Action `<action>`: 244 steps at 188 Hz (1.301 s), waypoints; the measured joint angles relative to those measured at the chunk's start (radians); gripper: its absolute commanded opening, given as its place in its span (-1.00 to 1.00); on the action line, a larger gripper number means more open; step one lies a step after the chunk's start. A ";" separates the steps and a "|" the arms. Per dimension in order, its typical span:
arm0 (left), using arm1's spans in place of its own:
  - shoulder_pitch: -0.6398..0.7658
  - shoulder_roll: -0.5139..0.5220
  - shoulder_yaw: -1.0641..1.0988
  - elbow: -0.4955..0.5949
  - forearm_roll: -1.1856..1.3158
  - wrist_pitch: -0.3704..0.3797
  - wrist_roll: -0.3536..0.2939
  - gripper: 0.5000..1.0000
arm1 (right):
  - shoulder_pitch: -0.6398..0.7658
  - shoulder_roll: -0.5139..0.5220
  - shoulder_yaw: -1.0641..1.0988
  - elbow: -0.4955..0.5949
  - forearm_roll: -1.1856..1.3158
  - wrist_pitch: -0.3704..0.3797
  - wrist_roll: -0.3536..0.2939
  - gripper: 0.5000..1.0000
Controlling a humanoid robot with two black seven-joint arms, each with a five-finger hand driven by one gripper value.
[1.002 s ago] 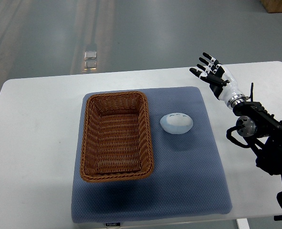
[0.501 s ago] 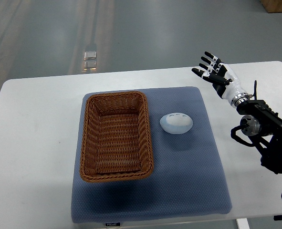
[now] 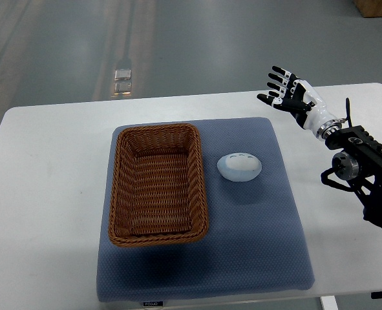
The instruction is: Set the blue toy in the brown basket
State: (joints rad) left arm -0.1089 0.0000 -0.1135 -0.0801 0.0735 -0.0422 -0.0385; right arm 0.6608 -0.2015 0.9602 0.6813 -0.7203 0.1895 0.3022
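Right hand (image 3: 293, 95): fingers spread, empty, at 2 o'clock from toy.
Toy (image 3: 239, 166): on mat (image 3: 255, 239), just beside basket (image 3: 157, 184), at its 3 o'clock.

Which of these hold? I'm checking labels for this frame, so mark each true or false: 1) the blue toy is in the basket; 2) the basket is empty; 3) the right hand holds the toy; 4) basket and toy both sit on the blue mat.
1) False: the blue toy lies on the blue mat, right of the brown basket.
2) True.
3) False: the right hand is open above the table's far right, clear of the toy.
4) True.
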 measured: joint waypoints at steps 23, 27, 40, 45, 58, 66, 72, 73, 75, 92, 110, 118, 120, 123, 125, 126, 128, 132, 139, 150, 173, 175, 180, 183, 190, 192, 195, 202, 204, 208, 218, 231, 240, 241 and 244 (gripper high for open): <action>0.000 0.000 0.001 0.000 0.000 0.000 0.000 1.00 | 0.002 -0.011 -0.002 0.005 -0.093 0.071 0.000 0.65; 0.000 0.000 0.001 0.000 0.000 0.000 0.000 1.00 | 0.004 -0.015 -0.003 0.008 -0.110 0.083 0.000 0.66; 0.000 0.000 0.002 0.000 0.000 0.000 0.000 1.00 | 0.012 -0.029 -0.018 0.027 -0.176 0.121 0.000 0.66; 0.000 0.000 0.002 0.000 0.000 0.000 0.000 1.00 | 0.015 -0.035 -0.029 0.035 -0.195 0.130 0.000 0.66; 0.000 0.000 0.003 0.000 0.000 0.000 0.000 1.00 | 0.025 -0.055 -0.069 0.061 -0.237 0.143 0.001 0.66; 0.000 0.000 0.003 0.000 0.000 0.000 0.000 1.00 | 0.033 -0.069 -0.097 0.074 -0.255 0.147 0.005 0.66; 0.000 0.000 0.003 0.001 0.000 0.000 0.000 1.00 | 0.041 -0.079 -0.126 0.084 -0.271 0.148 0.010 0.66; 0.000 0.000 0.003 0.001 0.000 0.000 0.000 1.00 | 0.042 -0.081 -0.129 0.085 -0.272 0.149 0.011 0.66; 0.000 0.000 0.003 0.001 0.000 0.000 0.000 1.00 | 0.044 -0.083 -0.137 0.088 -0.276 0.149 0.012 0.66; -0.001 0.000 0.003 0.002 0.000 0.000 0.000 1.00 | 0.064 -0.105 -0.202 0.114 -0.315 0.151 0.026 0.66; -0.001 0.000 0.003 0.002 0.000 0.000 0.000 1.00 | 0.081 -0.137 -0.268 0.140 -0.363 0.152 0.043 0.66; -0.002 0.000 0.003 0.002 0.000 0.000 0.000 1.00 | 0.091 -0.151 -0.294 0.151 -0.380 0.152 0.052 0.66; -0.002 0.000 0.003 0.002 0.000 0.000 0.000 1.00 | 0.093 -0.154 -0.299 0.153 -0.383 0.152 0.053 0.66; -0.002 0.000 0.003 0.002 0.000 0.000 0.000 1.00 | 0.096 -0.158 -0.307 0.156 -0.387 0.152 0.056 0.66; -0.002 0.000 0.003 0.002 0.000 0.000 0.000 1.00 | 0.098 -0.161 -0.312 0.158 -0.389 0.152 0.058 0.65; -0.002 0.000 0.003 0.003 0.000 0.000 0.000 1.00 | 0.099 -0.162 -0.315 0.159 -0.391 0.152 0.058 0.65; -0.002 0.000 0.003 0.003 0.000 0.000 0.000 1.00 | 0.102 -0.167 -0.322 0.163 -0.394 0.152 0.060 0.65; -0.002 0.000 0.003 0.003 0.000 0.000 0.000 1.00 | 0.105 -0.173 -0.333 0.167 -0.397 0.153 0.063 0.66; -0.002 0.000 0.003 0.003 0.000 0.000 0.000 1.00 | 0.110 -0.183 -0.350 0.177 -0.401 0.154 0.065 0.66; -0.002 0.000 0.003 0.003 0.000 0.000 0.000 1.00 | 0.118 -0.200 -0.376 0.195 -0.408 0.160 0.068 0.66; -0.005 0.000 0.003 0.003 0.000 0.000 0.000 1.00 | 0.132 -0.232 -0.407 0.223 -0.436 0.193 0.081 0.65; -0.005 0.000 0.003 0.003 0.000 0.000 0.000 1.00 | 0.133 -0.234 -0.408 0.225 -0.438 0.195 0.082 0.65; -0.006 0.000 0.003 0.003 0.000 0.000 0.000 1.00 | 0.135 -0.240 -0.410 0.228 -0.445 0.202 0.085 0.65; -0.006 0.000 0.003 0.003 0.000 0.000 0.000 1.00 | 0.136 -0.243 -0.411 0.230 -0.448 0.206 0.086 0.65; -0.006 0.000 0.002 0.003 0.000 0.000 0.000 1.00 | 0.137 -0.251 -0.413 0.236 -0.455 0.216 0.089 0.65; -0.006 0.000 0.002 0.003 0.000 0.000 0.000 1.00 | 0.137 -0.253 -0.413 0.237 -0.456 0.218 0.089 0.65; -0.006 0.000 0.002 0.003 0.000 0.000 0.000 1.00 | 0.138 -0.256 -0.414 0.239 -0.458 0.222 0.090 0.65; -0.006 0.000 0.002 0.003 0.000 0.000 0.000 1.00 | 0.139 -0.262 -0.418 0.244 -0.460 0.229 0.092 0.65; -0.006 0.000 0.002 0.003 0.000 0.000 0.000 1.00 | 0.139 -0.264 -0.420 0.245 -0.461 0.230 0.092 0.65; -0.006 0.000 0.002 0.003 0.000 0.000 0.000 1.00 | 0.140 -0.266 -0.425 0.247 -0.461 0.233 0.093 0.65; -0.006 0.000 0.002 0.002 0.000 0.001 0.000 1.00 | 0.140 -0.269 -0.442 0.250 -0.465 0.235 0.094 0.65; -0.006 0.000 0.001 0.002 0.000 0.001 0.000 1.00 | 0.140 -0.267 -0.466 0.251 -0.480 0.232 0.095 0.64; -0.006 0.000 0.001 0.002 0.000 0.001 0.000 1.00 | 0.137 -0.262 -0.481 0.251 -0.493 0.224 0.095 0.64; -0.006 0.000 0.001 0.002 0.000 0.001 0.000 1.00 | 0.137 -0.262 -0.483 0.251 -0.494 0.223 0.095 0.64; -0.006 0.000 0.001 0.002 0.000 0.001 0.000 1.00 | 0.135 -0.260 -0.490 0.251 -0.500 0.217 0.095 0.64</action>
State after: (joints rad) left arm -0.1151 0.0000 -0.1120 -0.0783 0.0736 -0.0415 -0.0384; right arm 0.7961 -0.4616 0.4704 0.9327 -1.2202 0.4067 0.3967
